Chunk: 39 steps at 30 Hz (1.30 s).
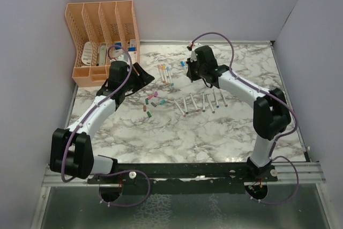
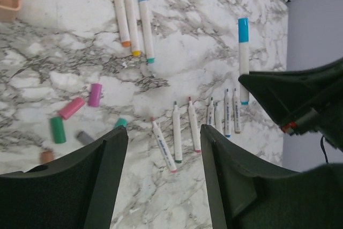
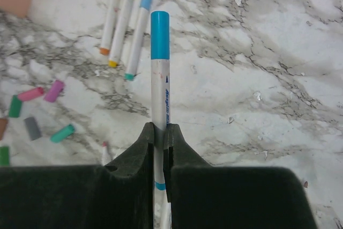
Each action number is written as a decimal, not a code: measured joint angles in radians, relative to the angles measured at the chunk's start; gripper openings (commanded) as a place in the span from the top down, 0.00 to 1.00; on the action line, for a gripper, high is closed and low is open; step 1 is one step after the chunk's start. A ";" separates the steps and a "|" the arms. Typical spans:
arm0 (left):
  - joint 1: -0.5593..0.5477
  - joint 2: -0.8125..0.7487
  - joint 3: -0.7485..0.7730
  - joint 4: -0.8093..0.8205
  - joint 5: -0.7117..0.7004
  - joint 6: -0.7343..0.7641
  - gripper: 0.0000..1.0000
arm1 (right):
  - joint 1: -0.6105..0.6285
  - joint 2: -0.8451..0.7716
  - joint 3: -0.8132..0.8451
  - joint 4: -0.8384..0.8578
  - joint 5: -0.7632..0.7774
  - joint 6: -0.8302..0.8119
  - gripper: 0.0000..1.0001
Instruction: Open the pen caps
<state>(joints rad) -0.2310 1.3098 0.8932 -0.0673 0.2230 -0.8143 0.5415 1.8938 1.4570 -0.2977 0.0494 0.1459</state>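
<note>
My right gripper point(image 3: 161, 130) is shut on the barrel of a white pen point(image 3: 160, 87) whose blue cap point(image 3: 159, 35) sticks out beyond the fingertips. From above, that cap point(image 1: 183, 63) points mostly to the back and a little left. The left gripper point(image 2: 163, 132) is open with only table between its fingers. Loose pen caps lie on the marble: pink point(image 2: 71, 108), magenta point(image 2: 95, 94), green point(image 2: 57, 130), grey point(image 2: 84, 137) and teal point(image 3: 62, 133). Three capped pens point(image 1: 165, 72) lie side by side at the back. A row of uncapped barrels point(image 1: 201, 102) lies mid-table.
A peach file organiser point(image 1: 104, 36) stands at the back left corner, close behind the left arm. Grey walls enclose the marble table point(image 1: 177, 138) on three sides. The loose caps point(image 1: 150, 103) are scattered between the two arms.
</note>
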 measured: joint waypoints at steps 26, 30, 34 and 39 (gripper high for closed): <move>-0.172 0.271 0.206 0.159 0.049 -0.116 0.47 | 0.101 -0.266 -0.199 0.045 -0.232 0.112 0.98; -0.172 0.271 0.203 0.163 0.049 -0.116 0.52 | 0.106 -0.266 -0.199 0.045 -0.235 0.112 0.99; -0.172 0.271 0.203 0.164 0.048 -0.119 0.56 | 0.114 -0.267 -0.199 0.045 -0.242 0.112 0.99; -0.174 0.271 0.203 0.170 0.048 -0.121 0.61 | 0.121 -0.274 -0.199 0.045 -0.249 0.112 0.99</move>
<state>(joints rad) -0.4053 1.5810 1.0966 0.1028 0.2710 -0.9352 0.6621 1.6203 1.2579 -0.2527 -0.1993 0.2577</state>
